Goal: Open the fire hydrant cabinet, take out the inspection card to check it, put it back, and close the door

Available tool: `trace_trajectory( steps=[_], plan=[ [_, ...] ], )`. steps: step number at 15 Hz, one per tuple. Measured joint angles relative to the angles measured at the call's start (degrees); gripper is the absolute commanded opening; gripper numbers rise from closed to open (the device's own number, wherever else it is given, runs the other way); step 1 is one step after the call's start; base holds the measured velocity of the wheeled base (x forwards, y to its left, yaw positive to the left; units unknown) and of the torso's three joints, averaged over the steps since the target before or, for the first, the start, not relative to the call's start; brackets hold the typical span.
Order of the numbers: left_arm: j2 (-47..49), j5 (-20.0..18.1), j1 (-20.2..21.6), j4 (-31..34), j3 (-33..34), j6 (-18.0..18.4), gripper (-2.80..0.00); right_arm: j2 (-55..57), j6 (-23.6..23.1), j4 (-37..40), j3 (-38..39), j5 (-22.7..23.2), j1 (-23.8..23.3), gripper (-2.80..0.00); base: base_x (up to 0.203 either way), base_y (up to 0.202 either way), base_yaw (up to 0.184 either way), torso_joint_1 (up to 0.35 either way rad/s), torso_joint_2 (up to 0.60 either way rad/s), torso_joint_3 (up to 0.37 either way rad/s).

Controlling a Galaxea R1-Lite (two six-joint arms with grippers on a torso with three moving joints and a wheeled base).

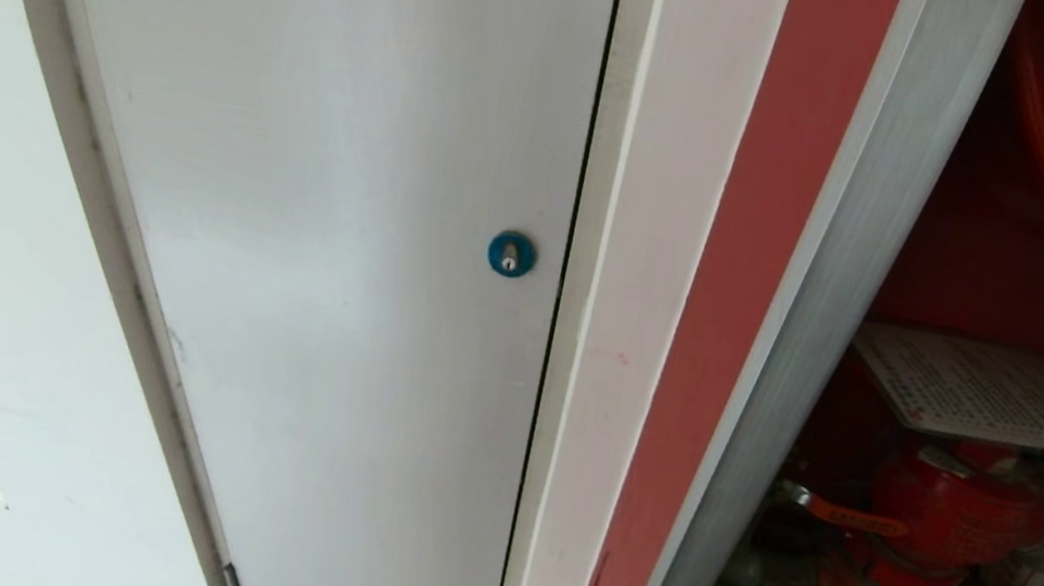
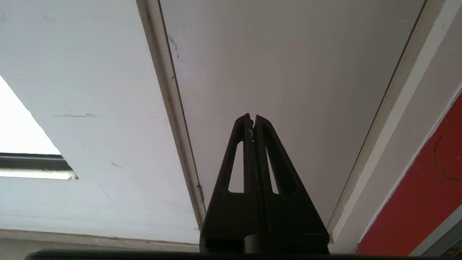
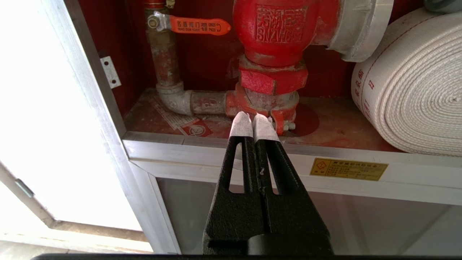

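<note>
Left gripper (image 2: 252, 121) closed, empty, facing white door (image 1: 312, 205) with blue lock (image 1: 511, 253). To its right, fire hydrant cabinet (image 1: 807, 351) stands open: inspection card (image 1: 993, 390) lies flat atop red hydrant valve (image 1: 947, 510), hose roll (image 3: 411, 94) far right. Right gripper (image 3: 254, 126) closed, empty, near the valve base.

left pincer (image 2: 252, 119) closed, empty, before plain white door (image 2: 288, 72); red strip (image 2: 426, 187) beside frame.
</note>
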Motion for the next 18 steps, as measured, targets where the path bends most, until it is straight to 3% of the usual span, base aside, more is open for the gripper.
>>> trace_trajectory(
  steps=[18],
  plan=[
    [0.0, 0.0, 0.0, 0.0, 0.0, 0.0, -2.80, 0.0, 0.0, 0.0, 0.0, 0.0, 0.0, -2.80, 0.000, 0.000, 0.000, 0.000, 0.00, 0.000]
  ],
)
